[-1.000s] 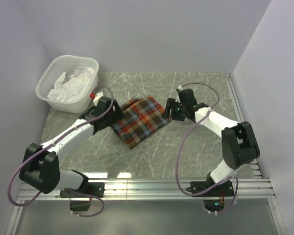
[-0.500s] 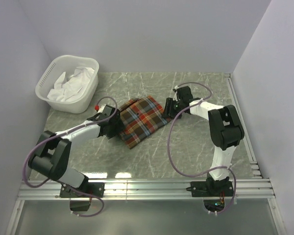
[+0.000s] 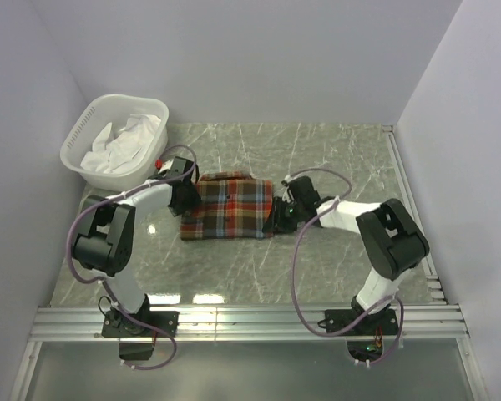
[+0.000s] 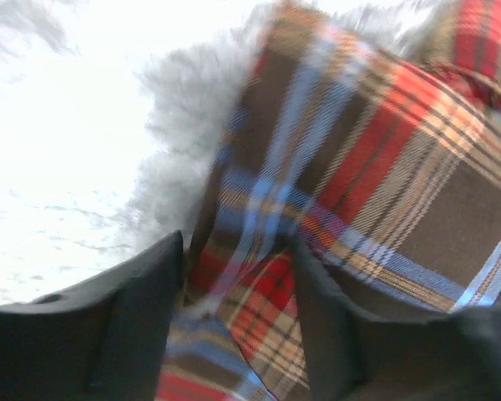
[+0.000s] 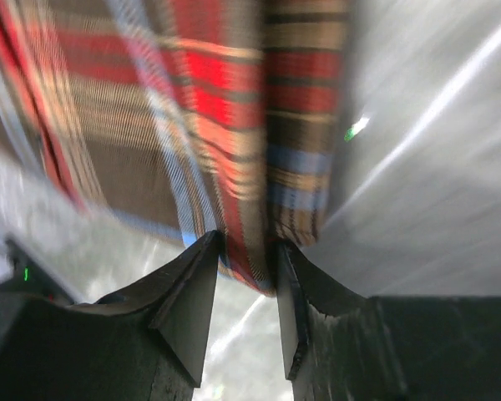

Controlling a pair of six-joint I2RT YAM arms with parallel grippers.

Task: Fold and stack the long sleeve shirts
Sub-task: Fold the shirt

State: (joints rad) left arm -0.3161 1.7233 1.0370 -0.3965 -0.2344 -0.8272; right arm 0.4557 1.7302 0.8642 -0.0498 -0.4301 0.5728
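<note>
A folded plaid long sleeve shirt in red, orange, blue and brown checks lies as a flat rectangle in the middle of the table. My left gripper is at its left edge, and the left wrist view shows that gripper half open over a fold of the shirt, cloth filling the gap between the fingers. My right gripper is at the shirt's right edge. In the right wrist view it is partly open, with the hem of the shirt between both fingers.
A white laundry basket with crumpled white cloth stands at the back left corner. Grey marbled tabletop surrounds the shirt. Walls close the left, back and right sides. Metal rails run along the near edge.
Both grippers have partly closed at the shirt's opposite edges. The shirt has turned from a diamond lie to a square one and shifted slightly toward the near left.
</note>
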